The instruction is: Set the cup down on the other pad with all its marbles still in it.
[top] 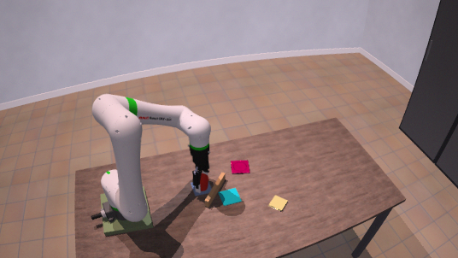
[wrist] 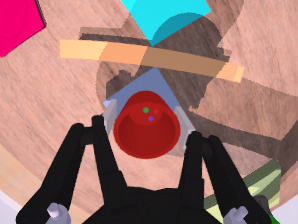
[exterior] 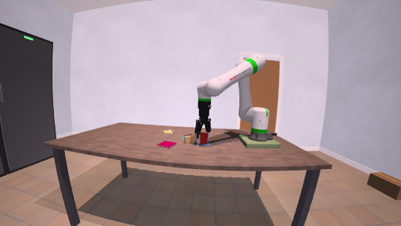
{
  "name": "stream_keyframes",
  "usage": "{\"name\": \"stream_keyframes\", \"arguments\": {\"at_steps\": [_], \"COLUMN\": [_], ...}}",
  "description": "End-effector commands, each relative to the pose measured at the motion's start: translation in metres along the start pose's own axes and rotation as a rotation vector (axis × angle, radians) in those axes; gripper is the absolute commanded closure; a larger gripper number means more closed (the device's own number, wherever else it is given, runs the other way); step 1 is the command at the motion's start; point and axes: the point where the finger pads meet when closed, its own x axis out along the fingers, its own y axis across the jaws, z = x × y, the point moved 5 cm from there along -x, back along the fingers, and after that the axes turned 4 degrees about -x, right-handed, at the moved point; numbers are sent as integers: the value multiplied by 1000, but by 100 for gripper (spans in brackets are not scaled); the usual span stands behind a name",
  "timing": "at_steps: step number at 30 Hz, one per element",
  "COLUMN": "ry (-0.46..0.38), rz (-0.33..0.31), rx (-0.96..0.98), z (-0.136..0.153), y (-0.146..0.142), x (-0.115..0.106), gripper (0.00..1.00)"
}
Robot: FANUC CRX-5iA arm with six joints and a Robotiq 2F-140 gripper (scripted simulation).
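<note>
A red cup (top: 204, 181) (exterior: 204, 138) (wrist: 148, 137) stands upright on a blue-grey pad (top: 197, 192) (wrist: 150, 78). Small marbles (wrist: 148, 113) lie in its bottom. My gripper (top: 200, 184) (exterior: 203, 138) (wrist: 145, 111) is low over the cup, open, with one finger on each side of it and a small gap to the rim. A cyan pad (top: 231, 196) (exterior: 184, 138) lies just beyond a wooden rail (top: 214, 190) (exterior: 190, 139) (wrist: 133, 52) that stands between the two pads.
A magenta square (top: 240, 167) (exterior: 166, 144) (wrist: 16, 12) lies behind the rail. A yellow square (top: 278, 202) (exterior: 167, 131) lies to the right. The robot's base (top: 128, 224) (exterior: 259, 141) stands at the table's left end.
</note>
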Motion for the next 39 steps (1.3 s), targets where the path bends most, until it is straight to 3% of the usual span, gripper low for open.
{"name": "stream_keyframes", "arguments": {"at_steps": [1,39], "ry": [0,0], "rz": [0,0], "rx": [0,0], "z": [0,0], "y": [0,0], "x": [0,0], "gripper": [42,46]}}
